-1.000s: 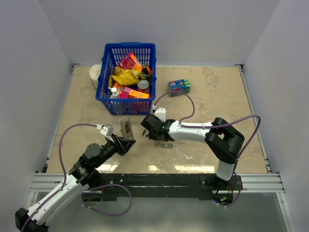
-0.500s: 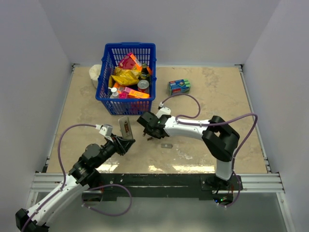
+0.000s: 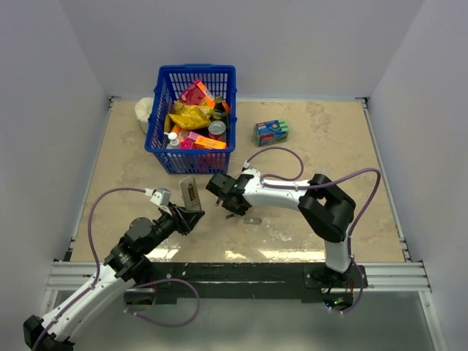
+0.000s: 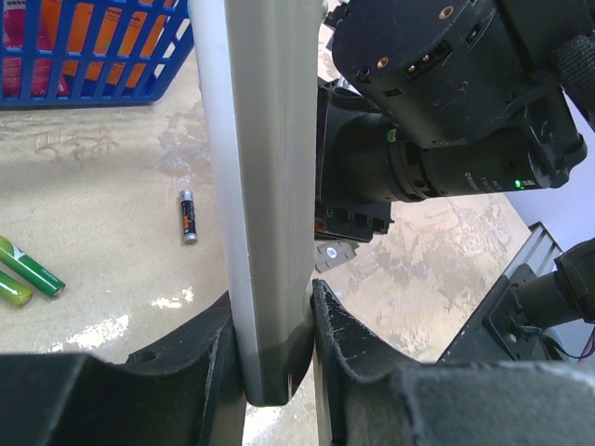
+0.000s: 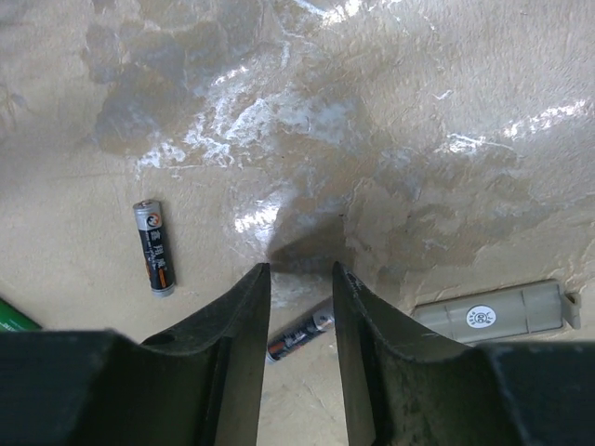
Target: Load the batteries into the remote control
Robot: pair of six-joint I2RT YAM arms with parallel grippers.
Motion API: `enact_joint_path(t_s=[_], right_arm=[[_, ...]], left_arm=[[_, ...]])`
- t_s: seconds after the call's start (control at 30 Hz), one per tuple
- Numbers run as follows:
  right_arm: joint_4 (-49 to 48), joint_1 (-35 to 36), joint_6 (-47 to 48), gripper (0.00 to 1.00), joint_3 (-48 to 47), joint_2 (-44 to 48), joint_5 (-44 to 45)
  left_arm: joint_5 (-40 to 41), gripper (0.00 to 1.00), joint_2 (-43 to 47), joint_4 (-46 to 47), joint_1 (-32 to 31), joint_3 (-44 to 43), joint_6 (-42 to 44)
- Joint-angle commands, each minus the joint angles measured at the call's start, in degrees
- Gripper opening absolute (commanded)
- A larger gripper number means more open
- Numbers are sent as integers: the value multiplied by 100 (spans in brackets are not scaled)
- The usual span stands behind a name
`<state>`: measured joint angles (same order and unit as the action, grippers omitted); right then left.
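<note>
Leftward by a little since a second ago, the right gripper [image 3: 222, 192] now hangs low over the table, close to the remote control [image 4: 256, 186]. Nearest the arm bases, the left gripper [image 4: 270, 316] clamps the remote's lower end and holds the grey bar upright. The right gripper's jaws stand narrowly parted and hold nothing. One battery [image 5: 299, 336] lies on the table in the gap beneath them, a second battery [image 5: 154, 246] lies just to one side, and a small grey cover [image 5: 493, 316] is near. Two green sticks [image 4: 26, 271] lie apart from these. The batteries look light, hard, smooth and likely to roll, so a pinch across the middle of the barrel seems best. Farther back, a blue basket [image 3: 155, 124] holds snack packets, a yellow bag, bottles and a can. A blue-green box [image 3: 271, 131] sits near it.
</note>
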<state>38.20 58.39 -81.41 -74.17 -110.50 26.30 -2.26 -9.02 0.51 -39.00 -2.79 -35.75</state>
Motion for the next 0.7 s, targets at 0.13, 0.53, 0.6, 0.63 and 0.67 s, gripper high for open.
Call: enact_joint_path(t_s=[0.13,0.53,0.6,0.63,0.67], right_arm=[[723,67,722,38,-413,379,445],[768,76,574,46,-18,979,-275],[865,67,320,46,-237,829,-354],[926,67,188,46,-308,767,-372],[1057,67,-5,46,-361,619,-424]], left_arm=[[24,0,31,134,24,-363,191],[15,0,-47,151,24,-468,173],[6,0,-56,116,24,-521,217],[15,0,-39,98,24,-539,243],[15,0,-30,81,24,-556,261]])
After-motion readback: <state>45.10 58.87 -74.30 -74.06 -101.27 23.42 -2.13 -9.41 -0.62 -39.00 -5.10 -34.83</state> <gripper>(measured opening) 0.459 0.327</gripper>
